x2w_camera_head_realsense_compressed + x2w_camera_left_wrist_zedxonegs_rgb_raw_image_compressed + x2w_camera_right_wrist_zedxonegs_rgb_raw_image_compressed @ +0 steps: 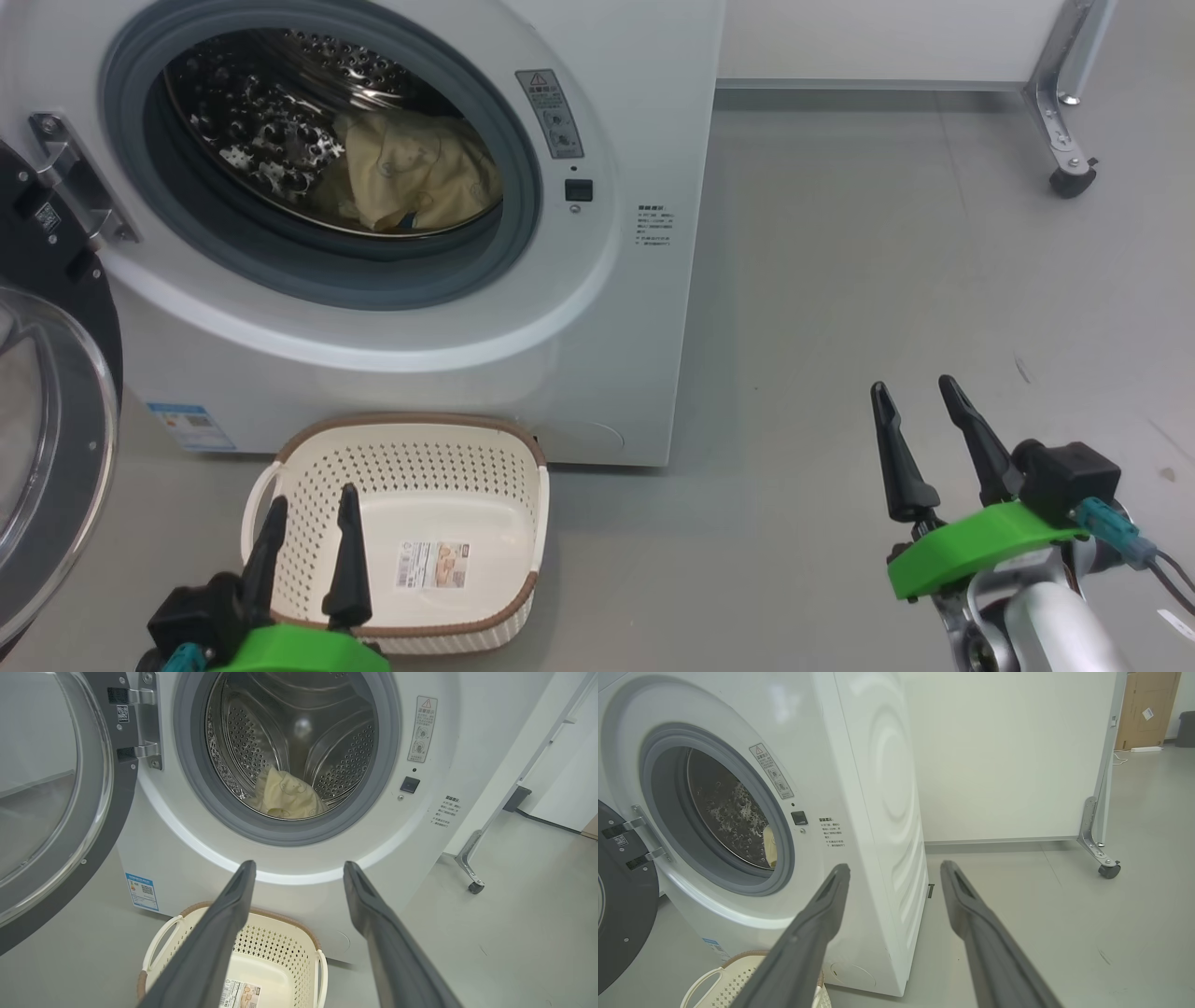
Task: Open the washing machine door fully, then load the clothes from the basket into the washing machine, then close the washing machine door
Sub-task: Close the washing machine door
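- Head view showed my left gripper [313, 497] low over the basket [411, 422], fingers moderately parted and holding nothing. My right gripper [912, 385] stood well apart over the floor [840, 280], likewise parted and empty.
- The basket sat on the floor just in front of the washing machine [607, 355]. No garment lay in it, and the sticker on its base was plain to see.
- The clothes [415, 177] lay inside the drum [261, 131], behind the grey gasket [280, 271]. I saw nothing draped over the lip.
- I judged loading complete and closing to be the step in hand.
- The washing machine door [51, 411] hung swung out to my left on its hinge [79, 187], with a glossy black ring around a bulging clear bowl.
- Recommended method: use the nearer left gripper and press on the black ring at the edge farthest from the hinge, not on the glass. Follow the door's arc round and push until the latch catches.
- Risks noted: fingers could skid on the gloss, and the basket's clearance from the door's sweep wanted checking.
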Controlling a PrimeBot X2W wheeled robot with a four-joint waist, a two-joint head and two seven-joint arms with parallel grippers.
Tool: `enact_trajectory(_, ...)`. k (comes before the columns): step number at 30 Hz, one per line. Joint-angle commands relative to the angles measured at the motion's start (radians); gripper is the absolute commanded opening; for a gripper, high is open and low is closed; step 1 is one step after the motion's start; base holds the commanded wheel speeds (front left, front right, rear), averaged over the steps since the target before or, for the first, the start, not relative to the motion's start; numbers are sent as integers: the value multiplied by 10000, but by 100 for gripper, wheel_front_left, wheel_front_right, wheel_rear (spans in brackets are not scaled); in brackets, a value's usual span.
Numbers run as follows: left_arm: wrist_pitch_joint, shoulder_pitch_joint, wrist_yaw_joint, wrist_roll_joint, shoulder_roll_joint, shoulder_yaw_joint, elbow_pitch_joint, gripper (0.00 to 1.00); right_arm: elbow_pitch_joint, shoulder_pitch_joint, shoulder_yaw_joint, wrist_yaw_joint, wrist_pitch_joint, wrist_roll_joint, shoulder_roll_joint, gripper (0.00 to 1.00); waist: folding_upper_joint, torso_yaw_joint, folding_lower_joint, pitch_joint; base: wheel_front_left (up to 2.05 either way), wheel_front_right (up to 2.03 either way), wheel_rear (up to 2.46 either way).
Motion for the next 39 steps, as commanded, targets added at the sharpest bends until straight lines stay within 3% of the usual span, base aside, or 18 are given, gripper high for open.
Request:
enact_trajectory(1, -67, -579, -34, -66, 108, 357, -271, 100, -269, -567, 175, 35, -67, 12, -10, 100, -1, 8, -1, 2, -85, 81, 4)
enact_trajectory(23, -67, -520, -34, 72, 224, 506, -632, 100, -274, -572, 116, 35, -67, 115, -9, 100, -1, 36, -1, 12, -175, 170, 5)
enact_trajectory(39, -67, -510, -34, 355, 253, 328, -607, 100, -223, -541, 113, 35, -67, 163, -9, 100, -1, 85, -1, -54, -33, 33, 0)
